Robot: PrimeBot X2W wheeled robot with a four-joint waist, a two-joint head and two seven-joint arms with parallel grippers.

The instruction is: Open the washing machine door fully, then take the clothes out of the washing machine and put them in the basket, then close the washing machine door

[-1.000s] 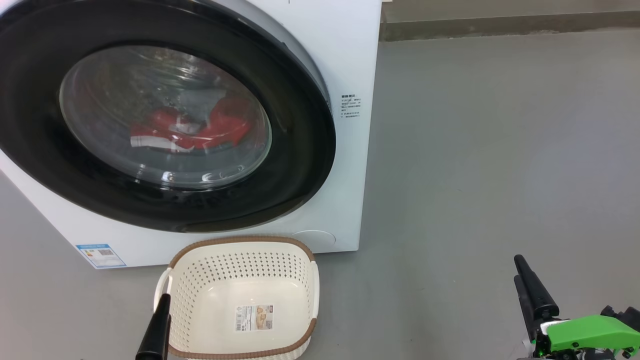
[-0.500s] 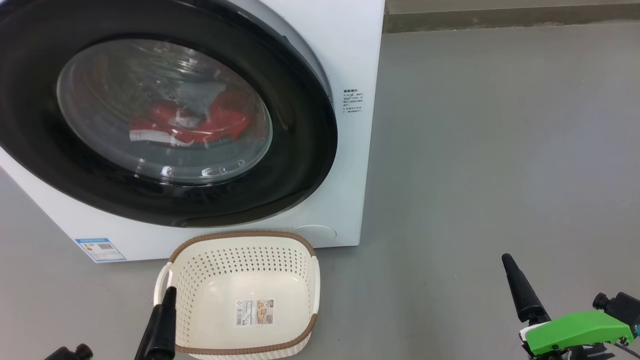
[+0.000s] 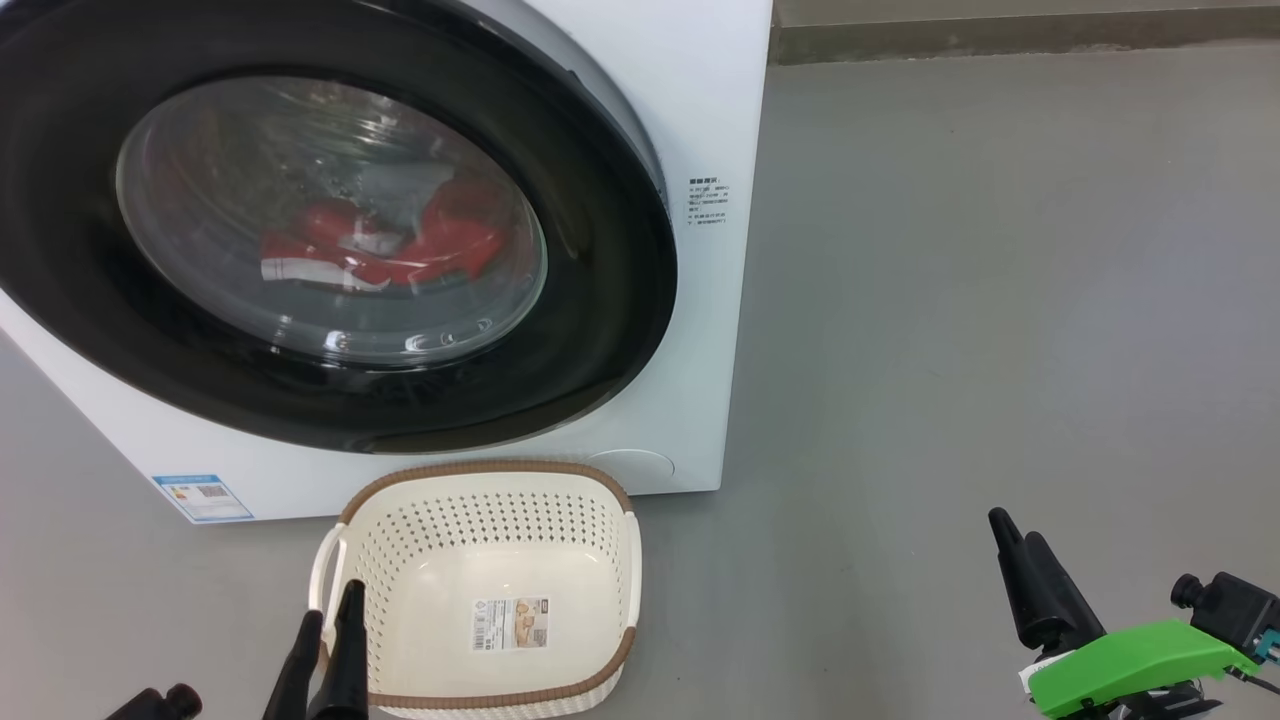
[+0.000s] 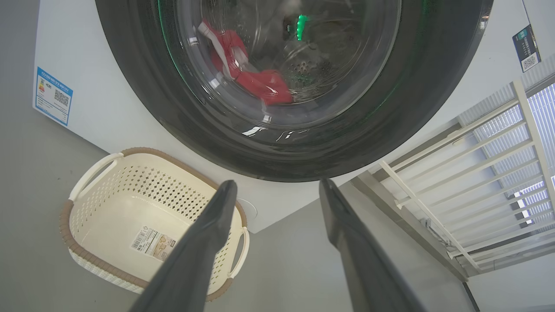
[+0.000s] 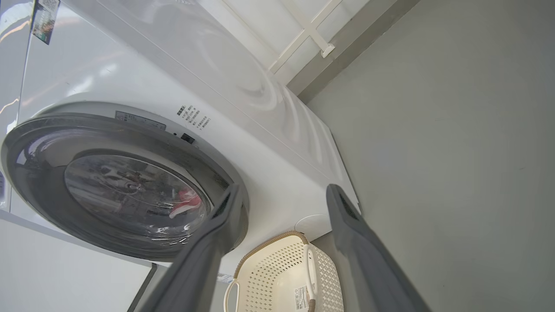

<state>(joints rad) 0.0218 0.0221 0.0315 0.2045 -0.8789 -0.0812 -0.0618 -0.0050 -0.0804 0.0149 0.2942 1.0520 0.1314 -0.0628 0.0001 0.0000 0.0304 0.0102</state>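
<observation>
Hovering spread and empty: left end effector (image 3: pixel 332 600) by the near rim of the small cream perforated plastic basket (image 3: pixel 480 468), right end effector (image 3: pixel 1016 528) well aside. Shows bright red striped clothes (image 3: pixel 450 240) behind the unopened round black-rimmed glass door (image 3: pixel 600 300) of the big white washing machine (image 3: pixel 700 100), basket just below, presumably for short transfers.
</observation>
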